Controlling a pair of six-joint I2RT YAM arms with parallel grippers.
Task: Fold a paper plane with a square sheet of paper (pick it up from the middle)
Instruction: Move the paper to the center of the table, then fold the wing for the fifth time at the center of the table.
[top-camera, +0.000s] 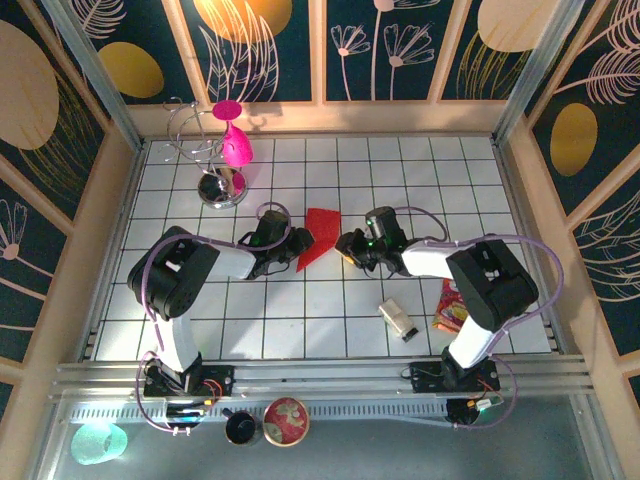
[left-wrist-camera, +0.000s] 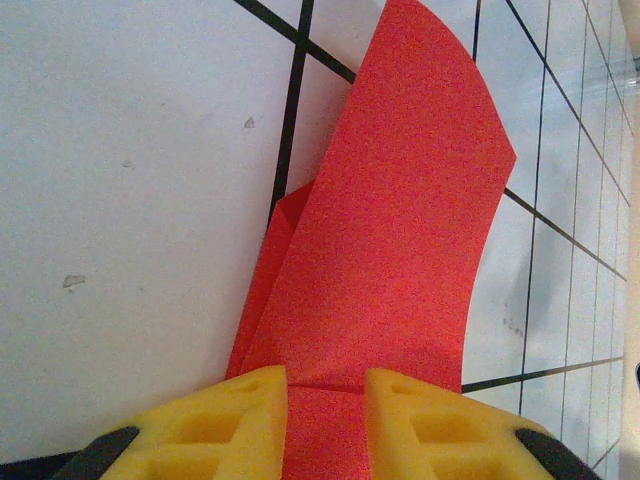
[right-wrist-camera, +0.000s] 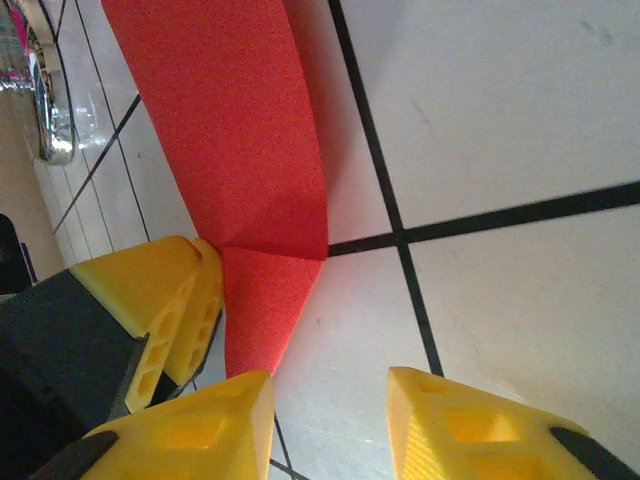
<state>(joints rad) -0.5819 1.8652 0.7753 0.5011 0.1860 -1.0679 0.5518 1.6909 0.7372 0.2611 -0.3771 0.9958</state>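
Grey metal ledge (top-camera: 400, 440) right at the front, with a teal cup-ish thing (top-camera: 92, 442), a small black cup (top-camera: 240, 428) and a round red tin (top-camera: 285, 420) parked on it. Just behind that are the two arm bases, then the white tiled table (top-camera: 330, 310). Over on its right side, close to the right arm, there's a little silvery block (top-camera: 398, 319) and a multicoloured snack packet (top-camera: 450, 305) partly tucked behind the arm.

Middle of the table is where it's all happening. The red sheet of paper (top-camera: 318, 232) sits between the two grippers, already part folded, so from above it reads as a wedge rather than a square.

The left gripper (top-camera: 298, 241) is at its left edge. From the left wrist camera, the paper (left-wrist-camera: 400, 200) runs straight in between the yellow fingers (left-wrist-camera: 250, 420). Beyond them it arches up off the tiles, with a second layer peeking out on its left. The gap is narrow, but I honestly can't tell if it's actually pinching.

The right gripper (top-camera: 346, 246) faces it from the other side. Its jaws are partly apart with bare tile between them, and the paper's creased corner (right-wrist-camera: 265, 300) only reaches one finger.

Far back left: a magenta goblet (top-camera: 236, 145) at a chrome wire stand (top-camera: 215, 185).
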